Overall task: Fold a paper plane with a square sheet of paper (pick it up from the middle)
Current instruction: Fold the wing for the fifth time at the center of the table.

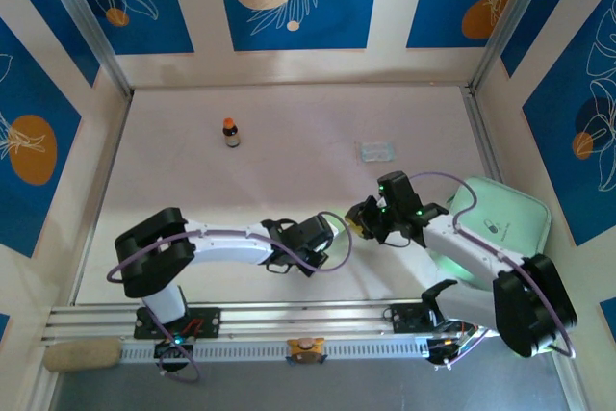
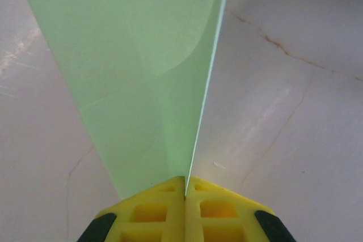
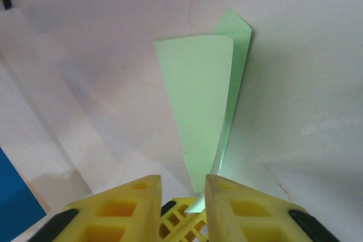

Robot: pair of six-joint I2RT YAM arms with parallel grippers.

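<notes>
The square sheet of paper (image 2: 142, 72) is pale green and folded along a crease into a narrow wedge held above the table. My left gripper (image 2: 185, 188) is shut on its narrow end, with the creased edge running straight out from between the yellow fingers. In the right wrist view the paper (image 3: 198, 94) rises away from my right gripper (image 3: 182, 182), which is open, the paper's lower end lying in the gap close to the right finger. The left gripper's yellow fingers (image 3: 181, 219) show just beneath that gap. From above, the left gripper (image 1: 335, 230) and right gripper (image 1: 361, 220) meet tip to tip mid-table.
A small brown bottle with an orange cap (image 1: 231, 132) stands at the back left. A clear plastic packet (image 1: 377, 151) lies at the back right. A mint green tray (image 1: 500, 223) sits under the right arm. Patterned walls close in three sides.
</notes>
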